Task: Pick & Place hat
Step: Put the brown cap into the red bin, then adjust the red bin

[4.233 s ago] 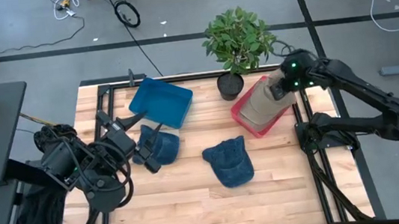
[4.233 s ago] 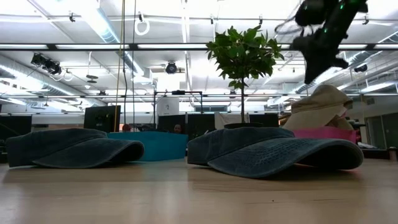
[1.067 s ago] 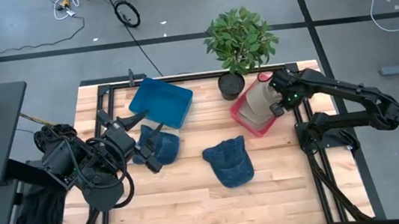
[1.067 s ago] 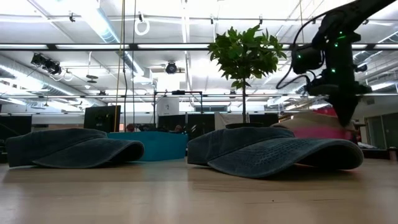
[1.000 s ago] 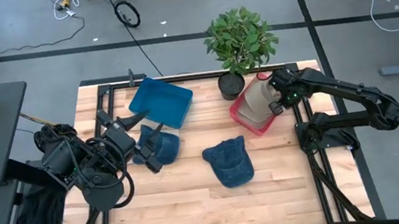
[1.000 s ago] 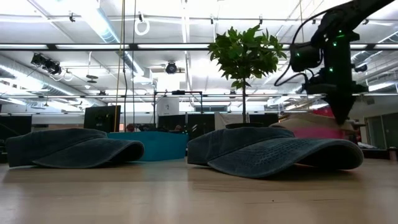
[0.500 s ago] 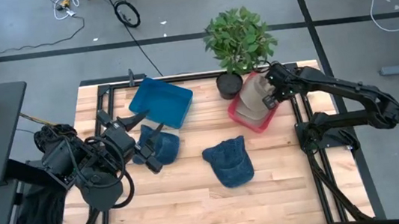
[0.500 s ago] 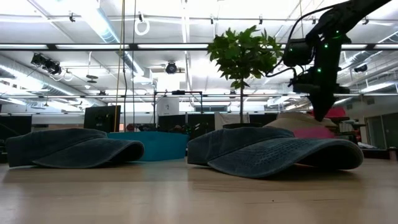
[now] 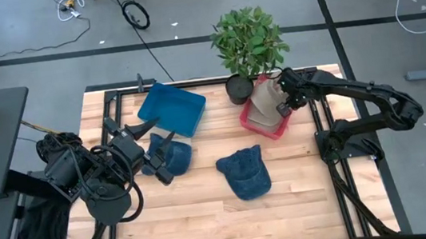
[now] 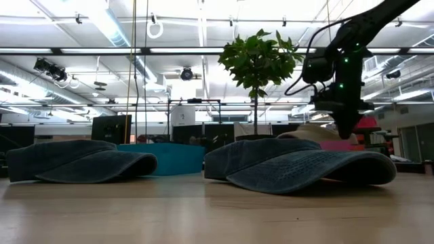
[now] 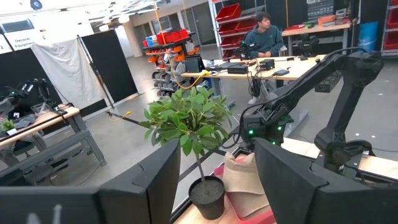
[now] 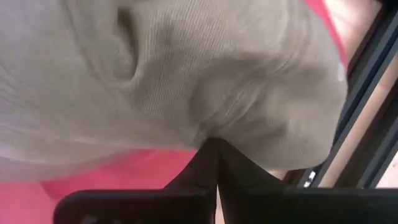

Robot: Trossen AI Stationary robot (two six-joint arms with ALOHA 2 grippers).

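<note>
A beige hat point(image 9: 261, 100) lies in the pink tray point(image 9: 275, 129) at the table's far right, beside the potted plant point(image 9: 235, 91). My right gripper point(image 9: 282, 108) sits on the hat's right side, shut and empty, pressing on its fabric. Two blue hats rest brim-down on the wood, one point(image 9: 245, 172) at mid-table and one point(image 9: 172, 158) on the left. My left gripper point(image 9: 150, 149) waits open next to the left blue hat. In its wrist view the plant point(image 11: 186, 124) and the beige hat point(image 11: 249, 180) show beyond the open fingers. My right gripper point(image 12: 214, 149) presses on a puckered fold of the beige hat's crown point(image 12: 230, 115) with its two shut fingers. It comes from above, slanting from the table's right. The hat rests in the pink tray point(image 12: 112, 165), with its cloth creased at the fingertips.
A blue tray point(image 9: 171, 108) lies tilted at the far left-centre. The plant's pot stands against the pink tray's left corner. A black metal frame point(image 9: 327, 114) runs along the table's right edge under my right arm. Bare wood lies along the near side.
My right gripper has moved down and slightly toward the table's left while staying shut. The beige hat and the pink tray have slid left with it. The plant pot has shifted left as well, and its leaves have swayed.
</note>
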